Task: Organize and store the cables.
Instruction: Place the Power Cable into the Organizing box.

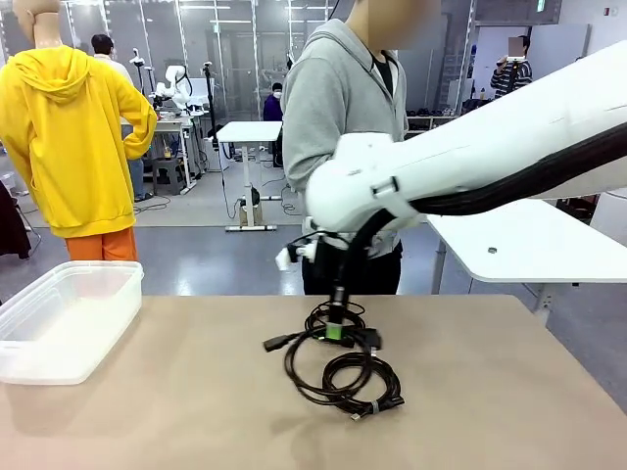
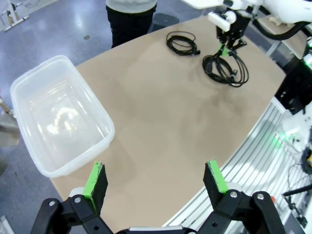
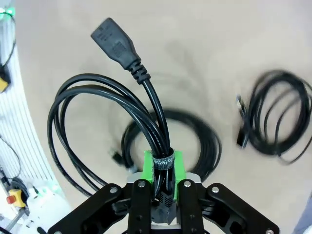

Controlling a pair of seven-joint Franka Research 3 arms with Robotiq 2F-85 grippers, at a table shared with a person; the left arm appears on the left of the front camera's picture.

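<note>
Right gripper [image 1: 339, 333] pinches 1 coiled cable [image 3: 92, 109] at its tie, mid-table [image 1: 176, 392]; a 2nd coil [image 3: 207, 141] lies close by, a 3rd coil [image 3: 280, 114] apart. Left gripper [image 2: 156, 179], jaws spread, hovers near the bin [image 2: 105, 124].

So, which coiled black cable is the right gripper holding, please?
The coiled black cable with the chunky plug, clamped at its tie in the right gripper; the others lie loose.

Right gripper [image 3: 163, 165] pinched on a coiled black cable [image 3: 92, 95]
Its green fingers [image 3: 148, 168] clamp the loops at the tie [image 3: 163, 161], plug end [image 3: 116, 43] pointing up-frame; a second coil [image 3: 207, 141] lies blurred just past them, a third coil [image 3: 282, 117] apart on the tan surface [image 3: 195, 48].
</note>
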